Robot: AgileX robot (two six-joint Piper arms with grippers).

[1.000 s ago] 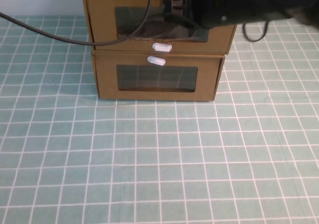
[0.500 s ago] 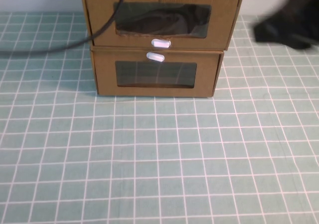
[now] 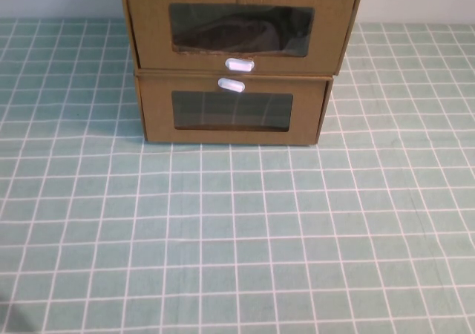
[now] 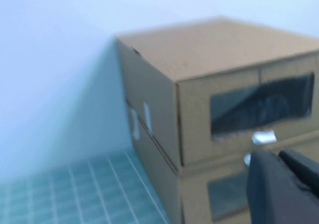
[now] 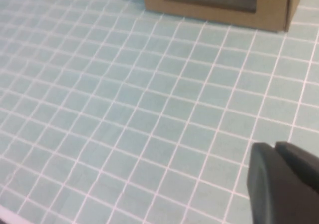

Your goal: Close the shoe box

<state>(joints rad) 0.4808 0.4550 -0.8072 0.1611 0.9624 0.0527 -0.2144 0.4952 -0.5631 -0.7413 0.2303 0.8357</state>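
Having left overhead view, right gripper (image 5: pixel 286 184), left gripper (image 4: pixel 284 184), shoe box (image 3: pixel 241 26) shut

A staged robot test bench rather than a home or shop: a worktop (image 3: pixel 237 237) covered edge to edge in a teal mat ruled with a white grid, backed by a plain pale wall (image 4: pixel 55 45). Two brown cardboard boxes with clear windows stand stacked at the far edge, the shoe box (image 3: pixel 237 30) on top of the lower box (image 3: pixel 231 115). The left tool (image 4: pixel 286 184) and right tool (image 5: pixel 281 181) show as dark shapes in their wrist views.
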